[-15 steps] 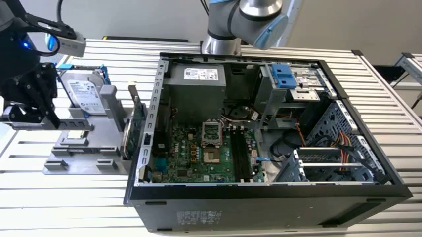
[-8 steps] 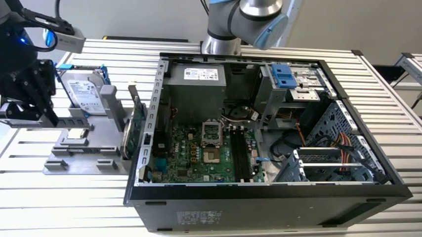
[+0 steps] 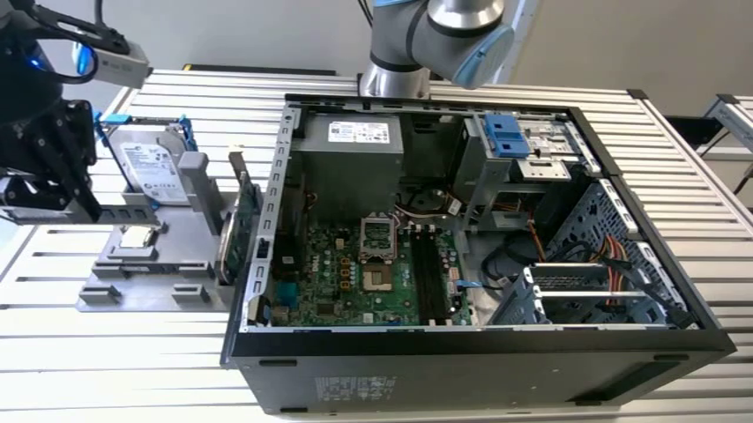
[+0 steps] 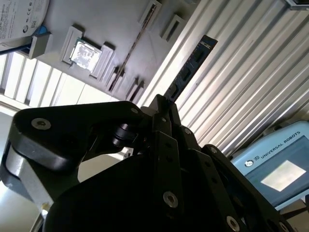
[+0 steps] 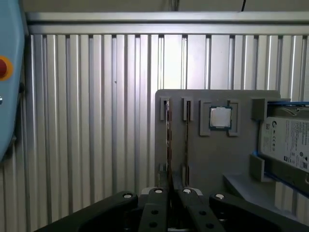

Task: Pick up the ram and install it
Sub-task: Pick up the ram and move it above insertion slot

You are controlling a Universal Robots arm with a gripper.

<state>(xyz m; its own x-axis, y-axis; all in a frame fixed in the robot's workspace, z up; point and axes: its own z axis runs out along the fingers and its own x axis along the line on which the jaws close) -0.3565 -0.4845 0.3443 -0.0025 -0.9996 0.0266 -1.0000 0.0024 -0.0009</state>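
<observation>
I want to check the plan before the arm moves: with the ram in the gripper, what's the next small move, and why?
Probably carry it toward the exterior view's right, over the open case. The gripper is shut on the ram beside the grey holder, while the black memory slots lie on the motherboard inside.

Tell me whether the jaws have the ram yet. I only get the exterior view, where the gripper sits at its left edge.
Observer: Yes. In the second wrist view the gripper is shut on the ram, a thin, narrow, dark circuit-board stick reaching out past the jaws.
Operator: Is it out of the fixture?
Observer: It is. The stick shows against the ribbed metal table, off to one side of the flat grey fixture plate, not in the plate's slots.
</observation>
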